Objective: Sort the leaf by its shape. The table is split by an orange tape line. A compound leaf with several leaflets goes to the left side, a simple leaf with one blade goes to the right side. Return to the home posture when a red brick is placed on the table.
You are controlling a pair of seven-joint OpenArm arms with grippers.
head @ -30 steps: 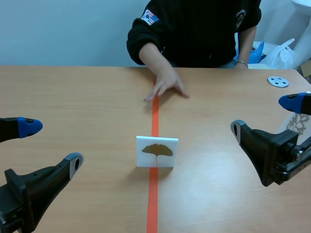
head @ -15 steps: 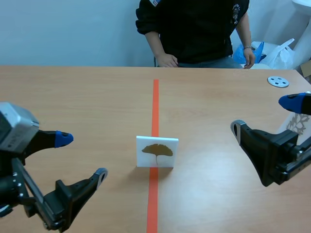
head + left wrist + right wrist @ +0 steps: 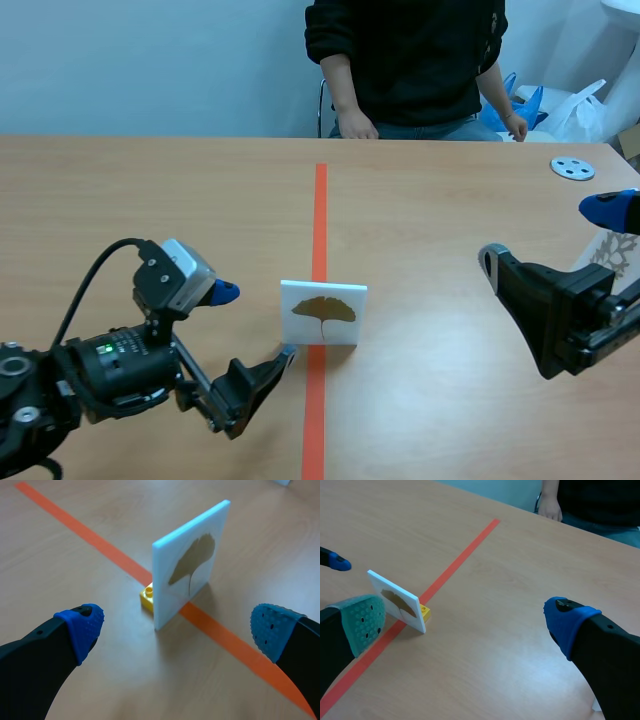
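on the orange tape line [image 3: 319,210] stands the single-blade leaf card [image 3: 323,313], not yet moved right of it; both left pincer [image 3: 255,323] and right pincer [image 3: 545,235] gape apart.

The left arm [image 3: 110,375] is stretched in from its side toward the middle, held low and angled forward. The left hand [image 3: 255,323] is spread wide and nothing is held in it; its blue pads [image 3: 80,630] are seen well apart in the wrist view. A black cable [image 3: 85,295] is looped up to a grey block [image 3: 180,272] at the wrist. The right arm [image 3: 570,320] is held back at its own side. The right hand [image 3: 545,235] is likewise spread wide, nothing gripped. One of its pads is grey-green [image 3: 362,620], the other blue.
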